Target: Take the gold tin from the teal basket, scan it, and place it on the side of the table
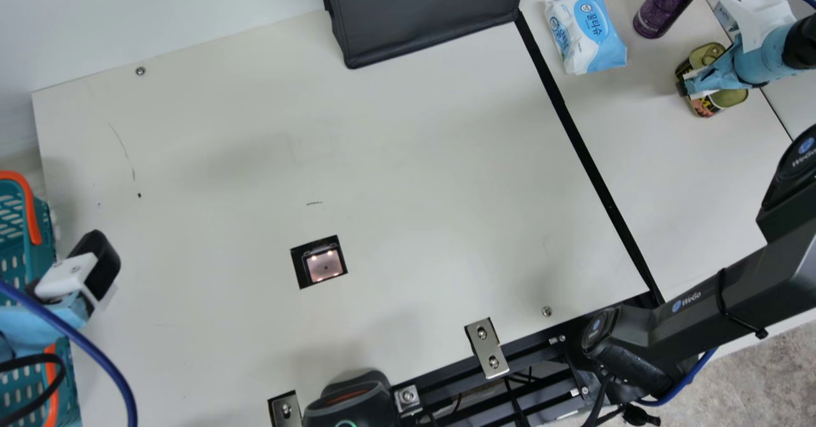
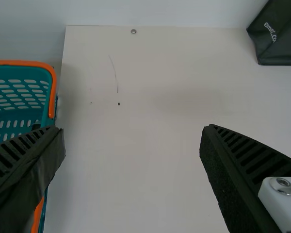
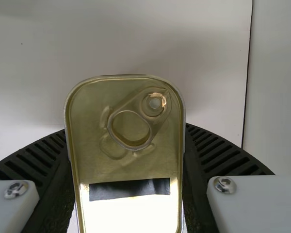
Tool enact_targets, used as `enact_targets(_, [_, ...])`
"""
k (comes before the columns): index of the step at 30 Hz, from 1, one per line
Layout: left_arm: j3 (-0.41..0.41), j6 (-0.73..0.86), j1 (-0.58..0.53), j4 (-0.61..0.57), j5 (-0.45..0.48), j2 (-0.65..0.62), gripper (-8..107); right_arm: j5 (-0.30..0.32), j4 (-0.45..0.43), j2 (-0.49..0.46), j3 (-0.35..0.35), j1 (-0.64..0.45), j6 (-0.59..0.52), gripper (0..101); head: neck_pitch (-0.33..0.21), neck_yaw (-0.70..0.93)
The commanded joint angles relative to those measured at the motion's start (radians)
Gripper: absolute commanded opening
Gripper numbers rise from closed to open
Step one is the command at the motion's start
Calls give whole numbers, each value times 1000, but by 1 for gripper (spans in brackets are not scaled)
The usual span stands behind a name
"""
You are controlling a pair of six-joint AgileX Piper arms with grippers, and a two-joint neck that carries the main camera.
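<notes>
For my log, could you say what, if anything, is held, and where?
The right gripper holds the gold tin by its long sides; the left gripper holds nothing.

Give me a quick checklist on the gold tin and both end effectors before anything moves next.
1. Gold tin between both fingers of the right end effector: ok.
2. Tin outside the teal basket: ok.
3. Tin at the side of the table, beyond the black strip: ok.
4. Tin apart from the wipes pack: ok.
5. Left end effector open, nothing between its fingers: ok.
6. Scan registered: cannot tell; the scanner window is lit, but no result shows.
</notes>
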Motion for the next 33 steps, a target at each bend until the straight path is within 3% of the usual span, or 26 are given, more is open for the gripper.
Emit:
enact_targets(1, [0,0,0,0,0,0,90,-4,-4,0,-1,3,3,67,-29,-2])
enact_targets(10, [0,0,0,0,0,0,90,-18,-16,1,1,11,15,95,-29,-2])
enact_targets(23, [0,0,0,0,0,0,90,-37,-55,-142,56,50,103,95,-29,-2])
enact_targets(33, [0,0,0,0,0,0,90,33,-74,-338,75,117,258,95,-29,-2])
